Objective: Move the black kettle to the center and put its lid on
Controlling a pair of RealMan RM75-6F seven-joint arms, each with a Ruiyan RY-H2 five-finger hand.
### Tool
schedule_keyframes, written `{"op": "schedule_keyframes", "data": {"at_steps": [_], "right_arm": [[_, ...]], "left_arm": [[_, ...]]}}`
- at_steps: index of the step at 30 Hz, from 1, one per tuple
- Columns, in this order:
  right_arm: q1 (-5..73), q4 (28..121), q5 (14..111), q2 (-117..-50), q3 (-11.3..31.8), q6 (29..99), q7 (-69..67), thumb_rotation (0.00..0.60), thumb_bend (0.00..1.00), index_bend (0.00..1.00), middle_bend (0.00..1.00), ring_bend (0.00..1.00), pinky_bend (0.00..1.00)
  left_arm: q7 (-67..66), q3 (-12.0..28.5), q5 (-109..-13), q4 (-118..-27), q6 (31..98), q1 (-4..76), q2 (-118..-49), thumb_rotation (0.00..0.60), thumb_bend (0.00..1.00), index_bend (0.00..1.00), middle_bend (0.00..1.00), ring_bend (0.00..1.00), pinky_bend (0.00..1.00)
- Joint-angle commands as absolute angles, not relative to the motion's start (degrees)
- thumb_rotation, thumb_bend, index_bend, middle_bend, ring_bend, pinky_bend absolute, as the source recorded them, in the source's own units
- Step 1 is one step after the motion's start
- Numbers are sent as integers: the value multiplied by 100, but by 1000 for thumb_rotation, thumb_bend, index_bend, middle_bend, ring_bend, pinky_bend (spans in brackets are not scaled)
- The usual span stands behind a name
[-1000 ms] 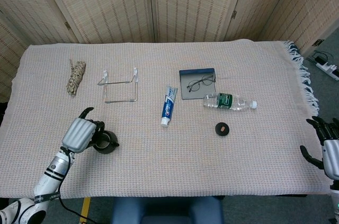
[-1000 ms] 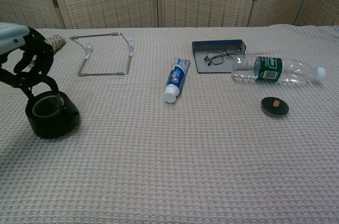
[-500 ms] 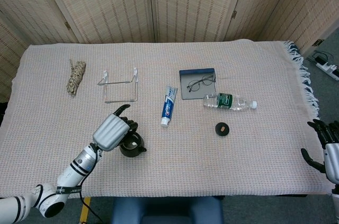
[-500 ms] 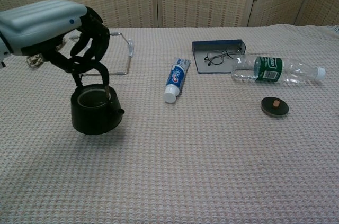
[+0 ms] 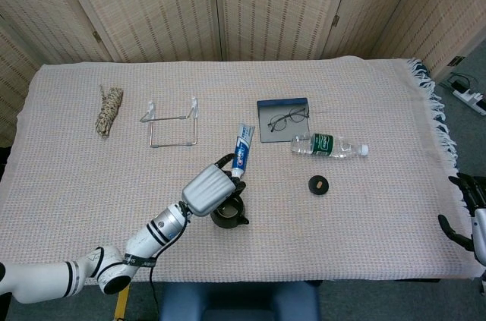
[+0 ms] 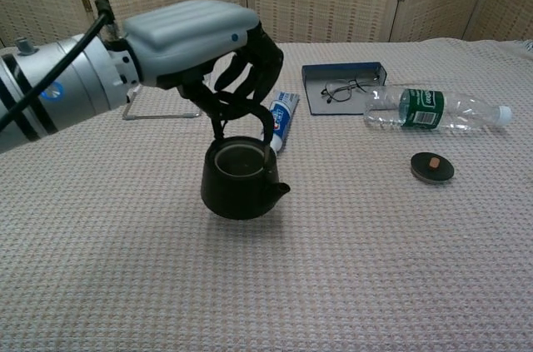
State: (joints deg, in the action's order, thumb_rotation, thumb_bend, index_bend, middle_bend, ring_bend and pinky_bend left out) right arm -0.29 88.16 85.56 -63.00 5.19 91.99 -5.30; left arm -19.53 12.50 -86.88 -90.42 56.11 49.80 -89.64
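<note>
The left hand [image 6: 200, 44] grips the black kettle [image 6: 240, 180] by its handle, apparently just off the cloth.

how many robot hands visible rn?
2. The left hand grips the black kettle's handle near the table's middle. The right hand sits at the table's far right edge in the head view, partly cut off, out of the chest view.

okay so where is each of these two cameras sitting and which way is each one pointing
Head view: high above the near table edge, looking steeply down on the whole table; shows the left hand, its arm, and the right hand at the right edge.
Chest view: low at the near edge, looking across toward the screens; shows only the left hand and forearm.
Shared: left hand holding the kettle, lid, toothpaste, bottle, glasses.
</note>
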Motion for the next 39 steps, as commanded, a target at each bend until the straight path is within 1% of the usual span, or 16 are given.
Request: {"op": "schedule_keyframes", "data": {"at_steps": [1,8,14,24,32,35,36,37,39], "right_arm": [[-36,8818,8549,-6295,521,9201,-529,600,319,183,197,216,72],[-57,8800,8487,-6279,540,9172,-565,600,319,183,198,215,72],[-72,8748,8469,-6278,558,9176,-633,600,319,184,199,217,72],[-81,8640,8406,-6287,592,9133,-742,600,319,189,201,219,72],[-57,8558,8348,-6297,614,9037,-816,600,319,190,201,218,72],[-44,8535,8337,-6304,624,9010,-834,600,320,190,201,217,72],[-41,8530,8337,-6305,625,9005,-836,600,319,190,201,216,72],[-38,8528,8340,-6305,625,9001,-836,600,319,191,201,217,72],[-35,8528,8353,-6306,623,9001,-830,600,319,191,201,217,72]], "left_arm": [[-2026,1330,-8587,-8903,5460,5159,-9141,600,520,634,674,673,163],[-2091,1493,-8433,-8524,5187,5609,-9601,600,521,634,675,673,162],[-2008,1618,-8404,-8089,5140,5938,-9973,600,521,634,675,674,163],[-1749,1694,-8328,-7220,5058,6336,-10420,600,521,633,675,672,162],[-1634,1631,-8240,-6622,5118,6428,-10636,600,520,615,675,647,161],[-1753,1618,-8123,-6545,5114,6415,-10672,600,517,557,638,602,152],[-1819,1615,-8075,-6550,5106,6408,-10674,600,510,505,602,575,148],[-1898,1611,-8021,-6558,5089,6401,-10672,600,500,443,564,548,143],[-2166,1616,-7809,-6625,4979,6383,-10640,600,457,251,448,463,124]]}}
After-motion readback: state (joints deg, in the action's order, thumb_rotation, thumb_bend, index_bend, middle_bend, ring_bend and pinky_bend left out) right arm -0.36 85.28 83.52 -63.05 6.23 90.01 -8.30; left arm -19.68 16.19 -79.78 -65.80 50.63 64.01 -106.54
